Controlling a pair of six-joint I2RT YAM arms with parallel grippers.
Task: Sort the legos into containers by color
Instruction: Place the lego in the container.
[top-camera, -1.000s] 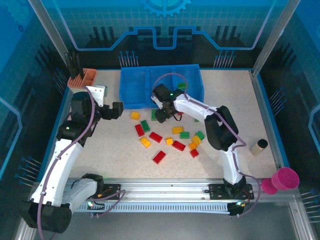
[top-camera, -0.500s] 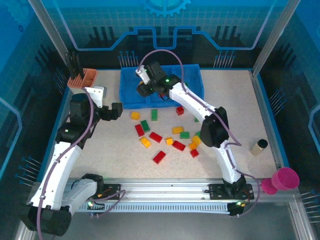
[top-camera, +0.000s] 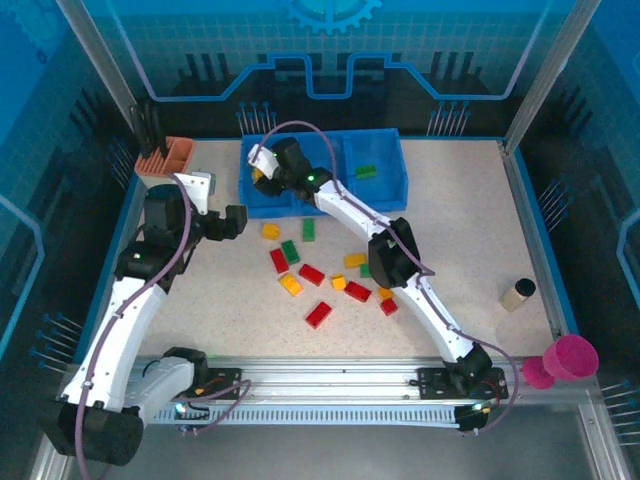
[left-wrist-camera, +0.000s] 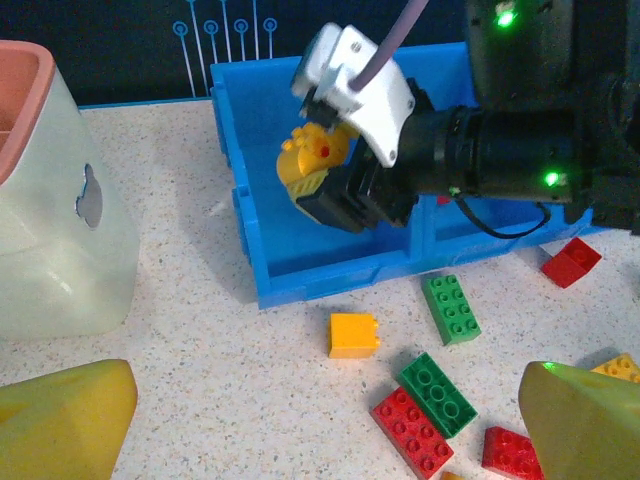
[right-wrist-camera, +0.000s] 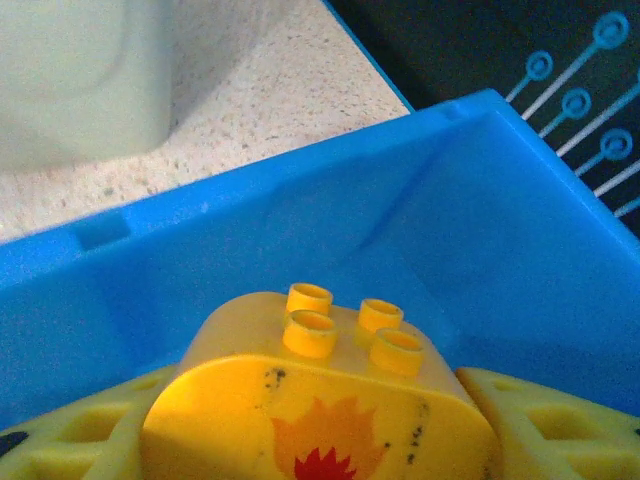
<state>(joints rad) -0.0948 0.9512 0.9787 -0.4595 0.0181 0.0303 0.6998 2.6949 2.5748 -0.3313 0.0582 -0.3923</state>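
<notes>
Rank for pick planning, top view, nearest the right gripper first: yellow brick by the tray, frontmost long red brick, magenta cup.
1. Yellow brick, just in front of the tray.
2. Red brick, mid-table, near side.
3. Magenta cup, near right corner.

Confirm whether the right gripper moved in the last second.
Yes: the right gripper, holding a yellow lego, went from the table near the blue tray leftward to over its left compartment.
</notes>
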